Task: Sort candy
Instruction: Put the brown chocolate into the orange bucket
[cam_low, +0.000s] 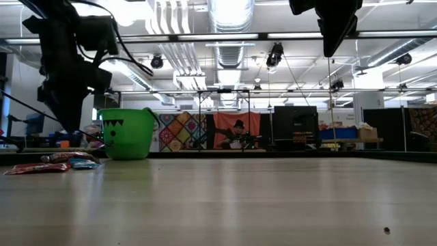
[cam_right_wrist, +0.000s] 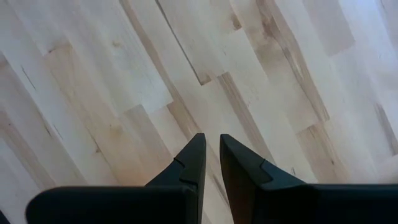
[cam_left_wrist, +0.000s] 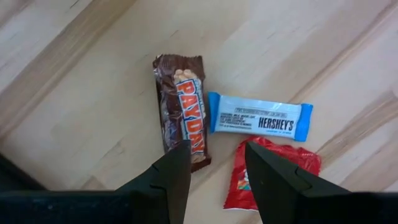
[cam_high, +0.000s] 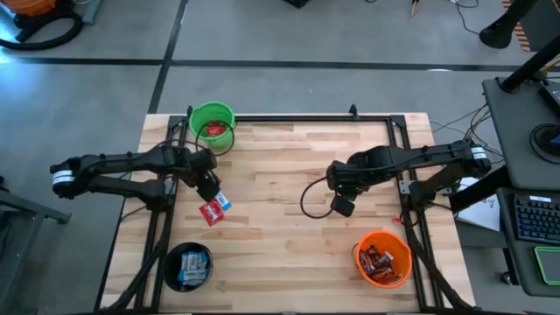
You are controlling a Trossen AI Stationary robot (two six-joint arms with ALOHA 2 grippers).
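Three candies lie flat on the wooden table near its left side: a dark brown bar (cam_left_wrist: 181, 111), a blue-and-white packet (cam_left_wrist: 258, 117) and a red packet (cam_left_wrist: 277, 163). From above, the red packet (cam_high: 211, 213) and the blue-and-white one (cam_high: 223, 202) show. My left gripper (cam_left_wrist: 214, 152) hangs open just above them, pointing down, one finger over the brown bar's end and the other over the red packet; it touches nothing. My right gripper (cam_high: 341, 206) (cam_right_wrist: 212, 146) is shut and empty, high over the table's middle.
A green bucket (cam_high: 213, 125) with red candy stands at the far left. A black bucket (cam_high: 188, 265) with blue-and-white candy is at the near left, and an orange bucket (cam_high: 382, 258) with brown bars at the near right. Bare wood lies between the arms.
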